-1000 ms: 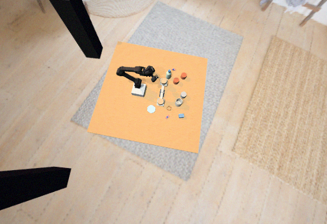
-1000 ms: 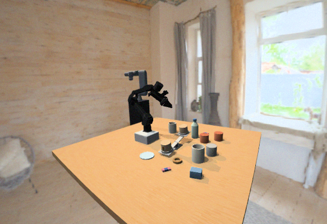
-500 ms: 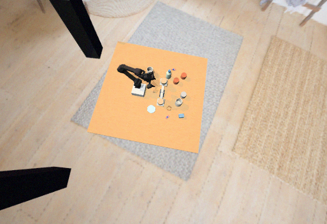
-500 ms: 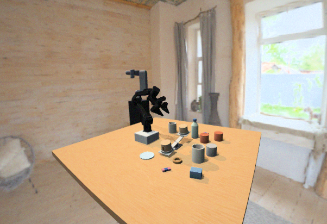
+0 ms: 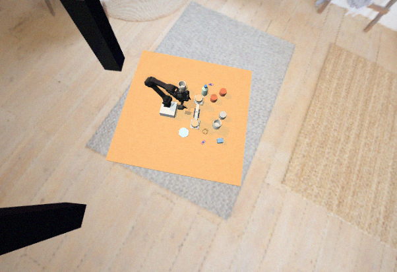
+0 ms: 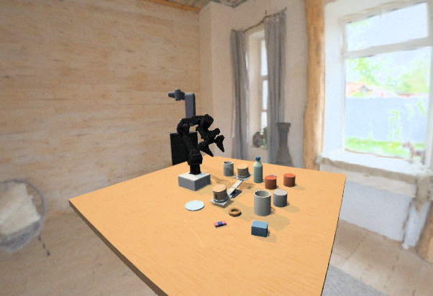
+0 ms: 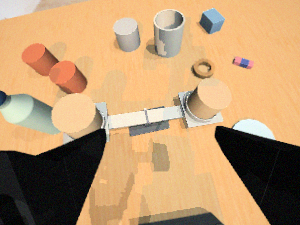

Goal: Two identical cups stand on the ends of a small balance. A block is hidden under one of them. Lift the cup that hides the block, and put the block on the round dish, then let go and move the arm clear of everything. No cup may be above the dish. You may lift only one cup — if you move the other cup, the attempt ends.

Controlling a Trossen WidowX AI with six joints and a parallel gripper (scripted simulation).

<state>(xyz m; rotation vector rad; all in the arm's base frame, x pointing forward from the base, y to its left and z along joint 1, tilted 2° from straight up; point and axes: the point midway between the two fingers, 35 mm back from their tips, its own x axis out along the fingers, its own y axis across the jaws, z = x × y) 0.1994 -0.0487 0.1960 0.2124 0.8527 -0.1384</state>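
Observation:
A balance (image 5: 197, 109) (image 6: 236, 185) (image 7: 131, 119) has a pale beam with a square pan at each end; I cannot tell its tilt clearly. One tan cup (image 5: 195, 123) (image 6: 219, 193) (image 7: 208, 99) stands on the pan nearer the dish. The other tan cup (image 5: 198, 98) (image 6: 242, 171) (image 7: 75, 115) stands on the pan beside the bottle. The pale blue round dish (image 5: 183, 132) (image 6: 194, 205) (image 7: 254, 129) has nothing on it. No block shows; the cups hide what is under them. My gripper (image 5: 188, 103) (image 6: 217, 153) is open and empty, high above the table on the arm-base side of the balance.
A green bottle (image 5: 204, 90) (image 6: 257, 171) (image 7: 31, 113) stands close to the far cup. Beyond the balance are two red cylinders, a grey cylinder, a grey mug (image 6: 262, 202) (image 7: 168, 36), a brown ring (image 6: 234, 212) and a blue box (image 6: 259, 228). Another grey mug (image 6: 228, 168) stands near the arm.

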